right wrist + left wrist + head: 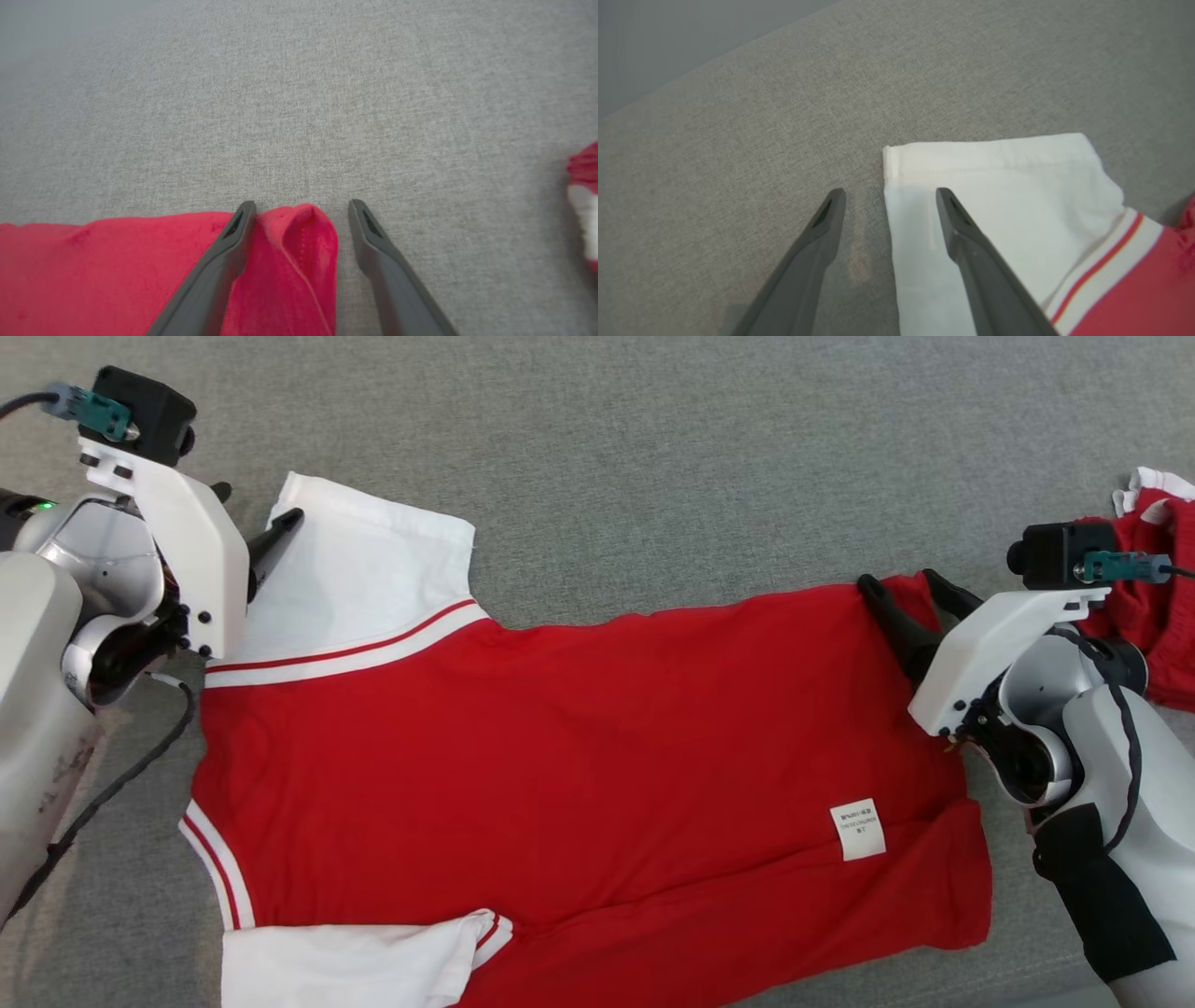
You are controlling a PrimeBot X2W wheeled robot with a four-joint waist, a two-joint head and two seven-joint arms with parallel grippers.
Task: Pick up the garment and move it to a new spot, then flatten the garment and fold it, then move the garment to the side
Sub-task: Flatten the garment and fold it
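spread flat, both ends straddled

the red garment (579, 737) lies spread on the grey surface (653, 448). the left pincer (891, 191) gapes across the edge of its white sleeve (1008, 186). the right pincer (302, 203) gapes astride a raised red hem corner.

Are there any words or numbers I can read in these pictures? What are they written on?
White tag sewn on the red garment: a few lines of tiny dark print, too small to read.
Pale left forearm: faint grey marks, too blurred to read.
So none of the writing here can be read.
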